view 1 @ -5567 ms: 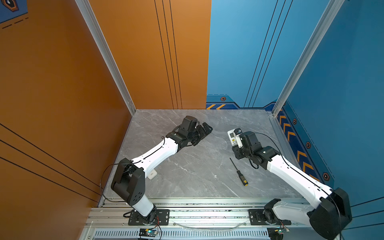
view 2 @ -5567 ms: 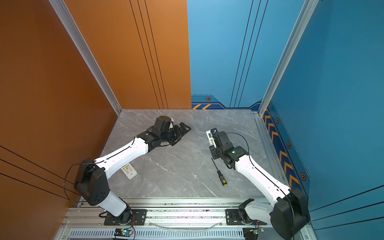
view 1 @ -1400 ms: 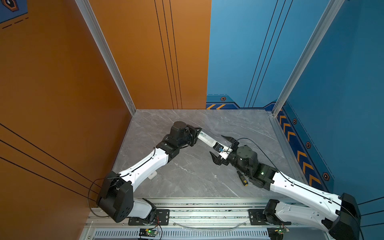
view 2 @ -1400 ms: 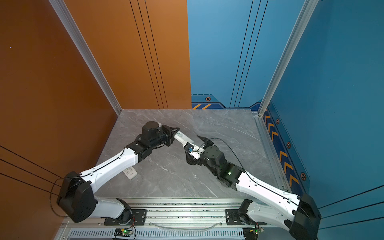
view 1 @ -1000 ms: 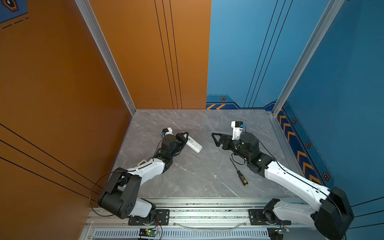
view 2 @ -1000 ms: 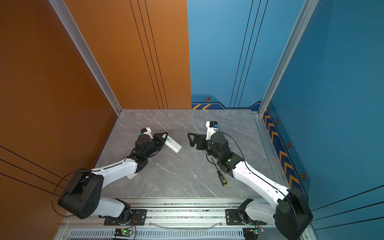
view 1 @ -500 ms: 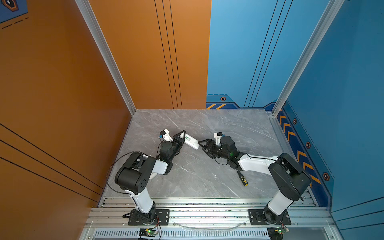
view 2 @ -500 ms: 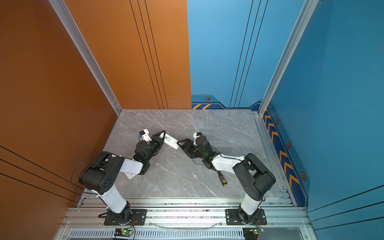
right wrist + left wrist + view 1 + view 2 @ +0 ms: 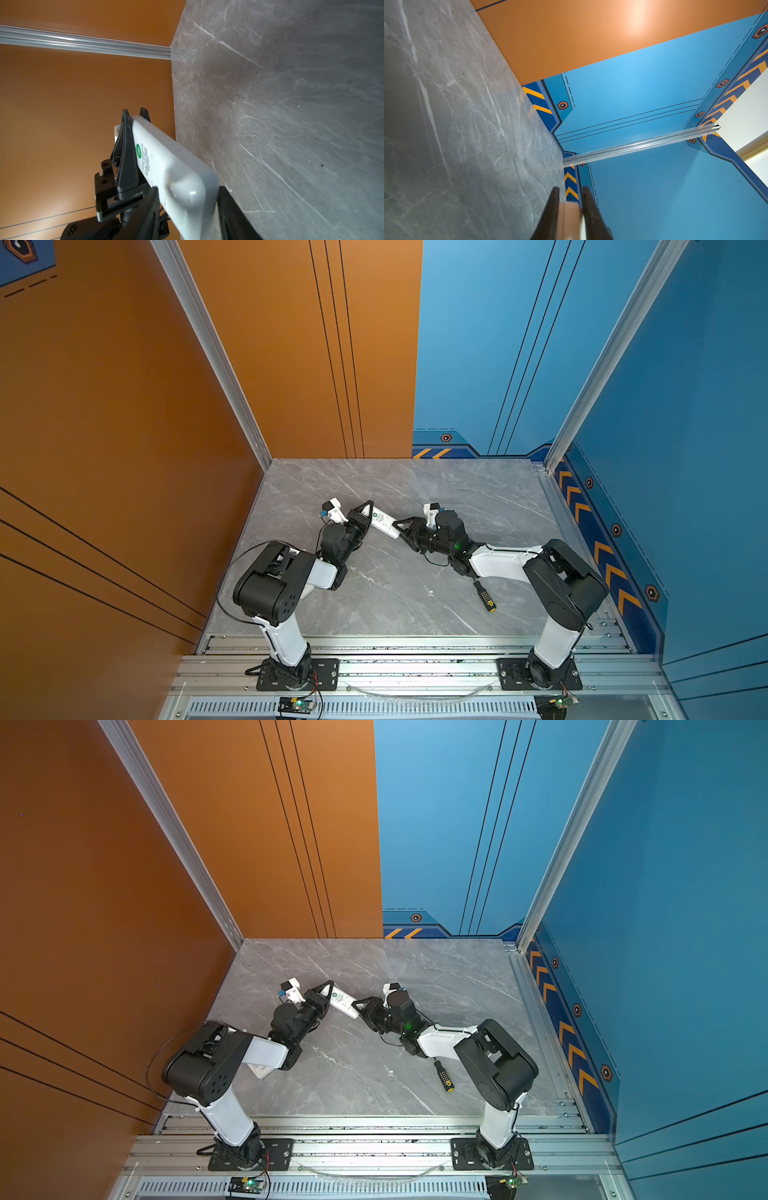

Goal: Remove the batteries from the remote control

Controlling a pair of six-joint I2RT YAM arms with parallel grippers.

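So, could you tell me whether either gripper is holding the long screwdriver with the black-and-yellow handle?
No, the screwdriver lies loose on the grey marble tabletop, with no gripper on it.

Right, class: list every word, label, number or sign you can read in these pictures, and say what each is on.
Nothing reads clearly enough to quote.
On the remote control: green round sticker and rows of small print, too blurred to read.
On the blue wall: orange chevrons and hexagon badges, no words.

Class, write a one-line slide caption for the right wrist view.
White remote control, far end clamped by the left gripper, near end flanked by the right gripper.
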